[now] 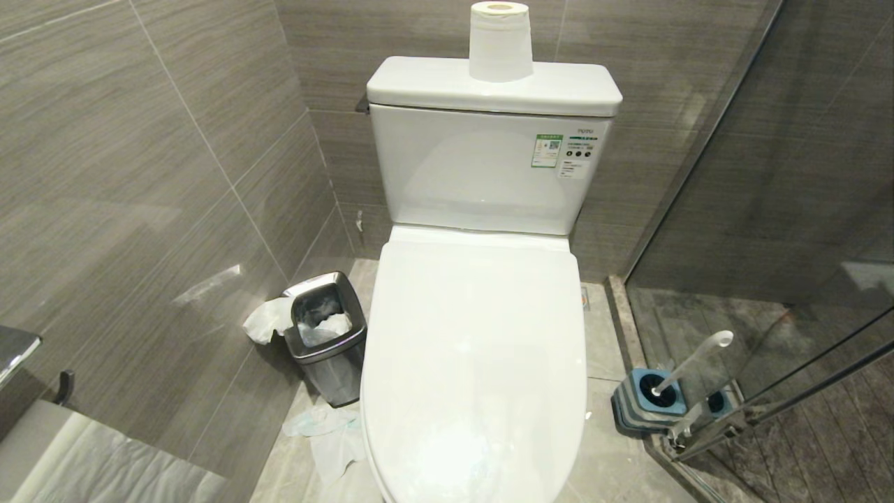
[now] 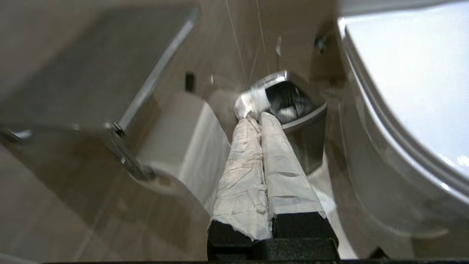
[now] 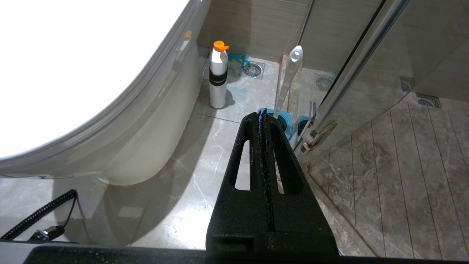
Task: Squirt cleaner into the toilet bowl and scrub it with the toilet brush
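Note:
The toilet's white lid [image 1: 475, 363] lies shut, so the inside of the toilet bowl is hidden; its outer wall [image 3: 146, 139] shows beside my right gripper. On the floor to the toilet's right the toilet brush [image 1: 691, 363] leans in a blue-topped holder [image 1: 646, 402], its white handle [image 3: 289, 80] up. A white cleaner bottle [image 3: 218, 77] with an orange cap stands by the bowl's base. My right gripper [image 3: 261, 113] is shut and empty, well above the floor, short of the holder. My left gripper [image 2: 256, 115], its fingers wrapped in white, is shut and empty, pointing toward the bin. Neither gripper is in the head view.
A small steel waste bin [image 1: 325, 335] with tissue stands left of the toilet, paper scraps [image 1: 328, 433] on the floor by it. A wall holder with a paper roll [image 2: 183, 139] is on the left wall. A glass shower door [image 1: 768, 279] closes the right side. A roll [image 1: 500, 42] sits on the tank.

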`<state>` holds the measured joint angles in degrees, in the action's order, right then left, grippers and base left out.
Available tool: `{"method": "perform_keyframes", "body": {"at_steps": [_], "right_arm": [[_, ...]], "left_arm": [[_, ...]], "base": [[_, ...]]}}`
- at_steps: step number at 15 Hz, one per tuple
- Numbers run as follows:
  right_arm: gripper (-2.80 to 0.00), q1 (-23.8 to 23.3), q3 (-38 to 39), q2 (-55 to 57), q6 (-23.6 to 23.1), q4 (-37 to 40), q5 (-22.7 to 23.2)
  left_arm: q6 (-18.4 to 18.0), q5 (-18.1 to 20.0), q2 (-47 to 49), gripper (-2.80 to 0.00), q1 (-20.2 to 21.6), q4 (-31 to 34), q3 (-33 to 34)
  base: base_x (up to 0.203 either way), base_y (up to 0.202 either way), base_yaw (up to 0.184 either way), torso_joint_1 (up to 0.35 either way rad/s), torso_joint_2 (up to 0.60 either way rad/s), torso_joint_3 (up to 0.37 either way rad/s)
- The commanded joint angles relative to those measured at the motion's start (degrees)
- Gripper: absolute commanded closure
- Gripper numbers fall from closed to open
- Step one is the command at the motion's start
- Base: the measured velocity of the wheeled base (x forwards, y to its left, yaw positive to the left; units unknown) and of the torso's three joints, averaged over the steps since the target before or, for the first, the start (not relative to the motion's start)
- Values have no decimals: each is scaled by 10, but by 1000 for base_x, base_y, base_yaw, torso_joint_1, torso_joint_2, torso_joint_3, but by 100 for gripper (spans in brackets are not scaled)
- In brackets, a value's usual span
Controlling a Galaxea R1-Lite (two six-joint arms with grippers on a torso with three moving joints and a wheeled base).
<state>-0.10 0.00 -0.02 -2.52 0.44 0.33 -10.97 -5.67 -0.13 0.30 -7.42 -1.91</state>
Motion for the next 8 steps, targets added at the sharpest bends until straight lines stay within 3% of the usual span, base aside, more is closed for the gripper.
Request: {"method": "perform_keyframes", "body": {"at_steps": [1,4,8], "right_arm": [[0,0,1,-1,0,0,0],[0,0,1,-1,0,0,0],[0,0,1,-1,0,0,1]], "left_arm": [[2,9,1,0,0,4,19],[1,57,1,0,0,39,18],[15,77,2,0,0,91,14]], "base": [[0,0,0,0,0,0],[0,0,0,0,0,0],[0,0,0,0,0,0]]}}
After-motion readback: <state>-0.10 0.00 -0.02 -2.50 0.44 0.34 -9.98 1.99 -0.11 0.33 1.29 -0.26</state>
